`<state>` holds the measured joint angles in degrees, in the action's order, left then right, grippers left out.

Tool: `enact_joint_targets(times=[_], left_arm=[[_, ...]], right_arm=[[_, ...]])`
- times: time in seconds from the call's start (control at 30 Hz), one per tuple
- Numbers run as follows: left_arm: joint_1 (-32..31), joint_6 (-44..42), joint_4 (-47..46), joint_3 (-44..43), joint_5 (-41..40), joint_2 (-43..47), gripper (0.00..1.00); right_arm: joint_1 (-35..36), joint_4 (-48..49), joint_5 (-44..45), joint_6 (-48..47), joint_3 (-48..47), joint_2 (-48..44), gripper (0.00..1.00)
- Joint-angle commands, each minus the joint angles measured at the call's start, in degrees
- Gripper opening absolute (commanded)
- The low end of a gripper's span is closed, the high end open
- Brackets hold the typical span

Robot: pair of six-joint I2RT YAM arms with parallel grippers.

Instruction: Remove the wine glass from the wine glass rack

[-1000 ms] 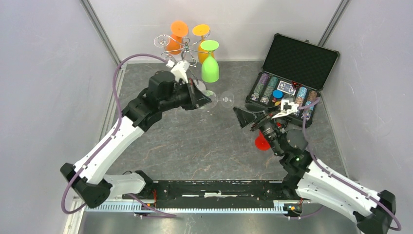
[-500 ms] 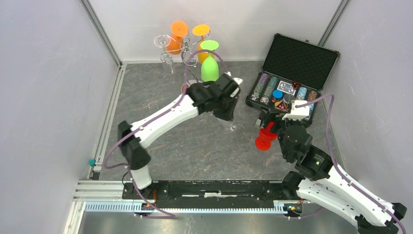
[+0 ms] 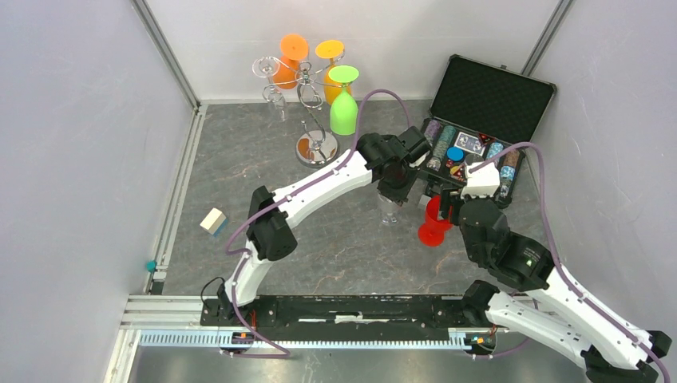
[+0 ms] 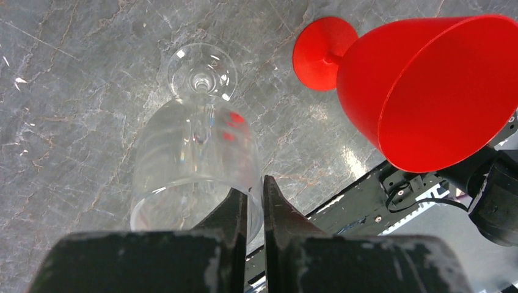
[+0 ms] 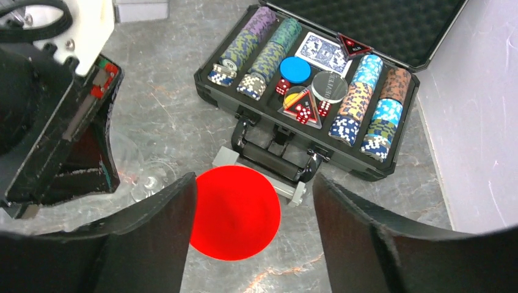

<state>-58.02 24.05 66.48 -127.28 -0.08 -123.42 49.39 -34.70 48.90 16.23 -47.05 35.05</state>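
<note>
One clear wine glass (image 4: 195,146) is off the wine glass rack (image 3: 317,148); I'm pinching its rim with my left gripper (image 4: 255,189), release pending; right gripper (image 5: 253,183) spread above red glass (image 5: 235,213).

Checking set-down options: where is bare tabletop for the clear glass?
Bare: the table's middle, between the small block and the clear wine glass; also left of the rack. Crowded: around the red glass, chip case and right gripper.
</note>
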Motion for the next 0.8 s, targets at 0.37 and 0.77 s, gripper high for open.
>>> enact_joint_targets(times=[0.37,0.77], left_arm=[[0.6,0.1,-1.2,-8.2,-0.2,-0.6,0.46],[4.3,1.4,-10.4,-2.8,2.7,11.7,0.63]], right_arm=[[0.0,-1.9,-0.9,0.7,-0.9,-1.3,0.71],[0.1,2.7,-6.7,-0.8,-1.4,-1.2,0.72]])
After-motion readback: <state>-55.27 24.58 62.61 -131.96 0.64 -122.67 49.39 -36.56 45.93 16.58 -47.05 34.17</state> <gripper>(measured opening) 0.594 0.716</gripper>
